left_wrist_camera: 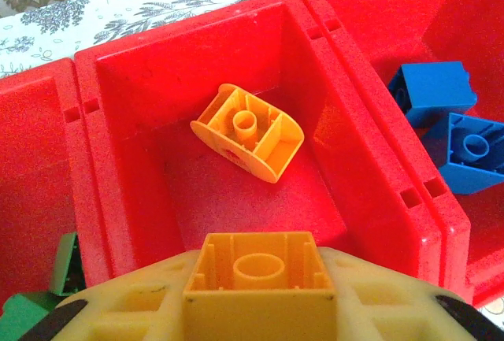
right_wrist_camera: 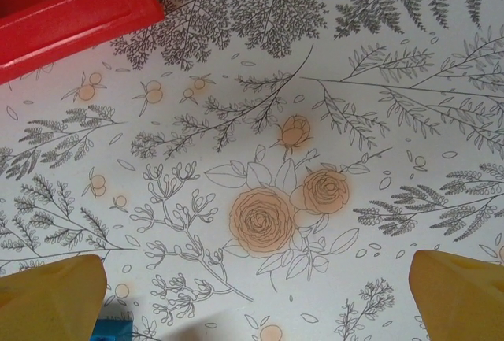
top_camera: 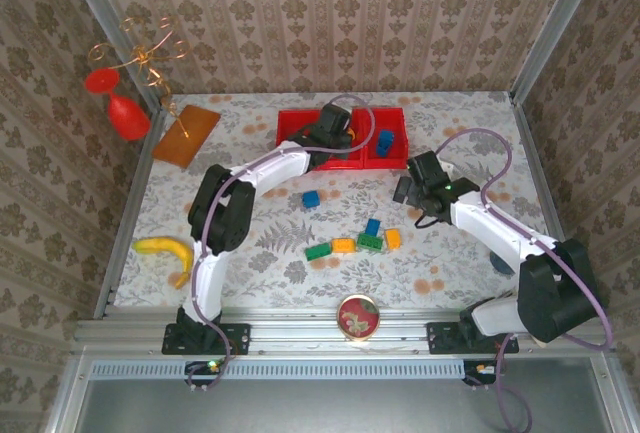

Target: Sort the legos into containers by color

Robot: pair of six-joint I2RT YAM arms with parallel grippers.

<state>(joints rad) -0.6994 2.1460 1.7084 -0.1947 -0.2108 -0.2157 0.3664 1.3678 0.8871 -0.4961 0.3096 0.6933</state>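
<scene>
My left gripper point(left_wrist_camera: 252, 305) is clamped on an orange-yellow plastic toy brick point(left_wrist_camera: 260, 270) at the bottom centre of the left wrist view. It is above the middle bin of the red plastic three-bin tray point(left_wrist_camera: 370, 176), where a second orange-yellow brick point(left_wrist_camera: 248, 132) lies tilted. Two blue bricks point(left_wrist_camera: 431, 90) sit in the right bin. My right gripper point(right_wrist_camera: 256, 278) has its fingers wide apart over the floral tablecloth point(right_wrist_camera: 260, 160). In the top view, loose bricks point(top_camera: 343, 245) lie mid-frame.
</scene>
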